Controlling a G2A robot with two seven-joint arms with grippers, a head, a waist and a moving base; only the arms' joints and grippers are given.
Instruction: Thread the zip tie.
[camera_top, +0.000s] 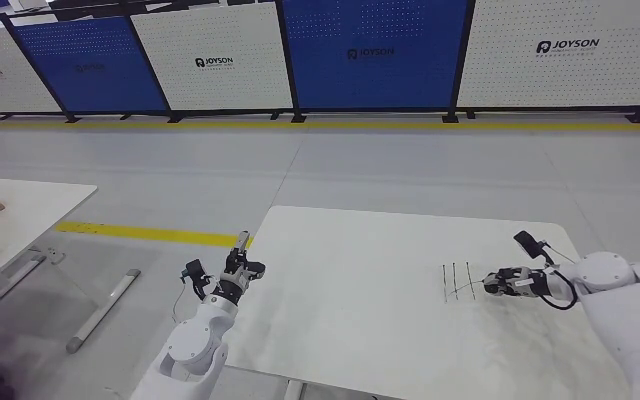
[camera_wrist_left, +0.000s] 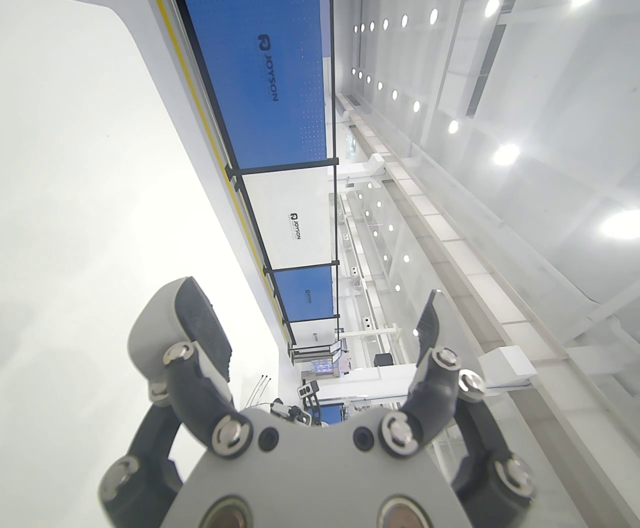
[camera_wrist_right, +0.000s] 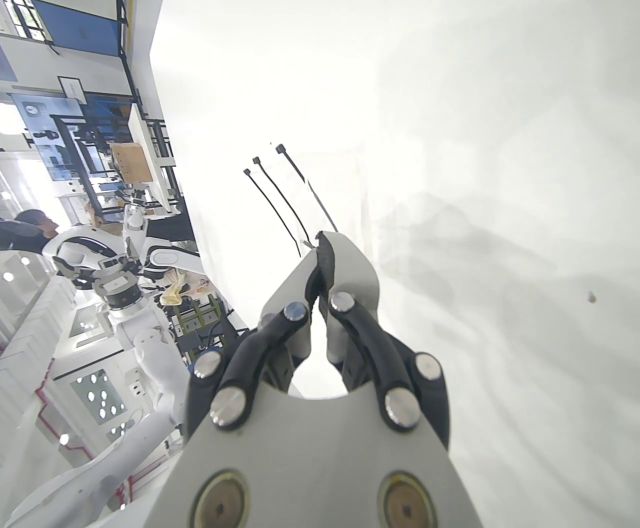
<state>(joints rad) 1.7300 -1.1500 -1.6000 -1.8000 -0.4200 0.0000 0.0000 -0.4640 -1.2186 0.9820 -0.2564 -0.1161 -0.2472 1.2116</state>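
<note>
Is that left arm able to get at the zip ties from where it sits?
Probably not without a long stretch. The left gripper hangs open at the table's opposite edge, while the three zip ties lie at the right gripper. Nothing stands between; distance is the trouble.

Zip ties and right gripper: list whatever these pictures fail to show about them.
1. Right wrist view: one zip tie runs its tail behind the fingertips of the shut right gripper; whether it is pinched cannot be told.
2. Top view: the zip ties are thin lines, their head slots too small to see.
3. Left wrist view: they are far off, tiny, and partly behind the left gripper.
</note>
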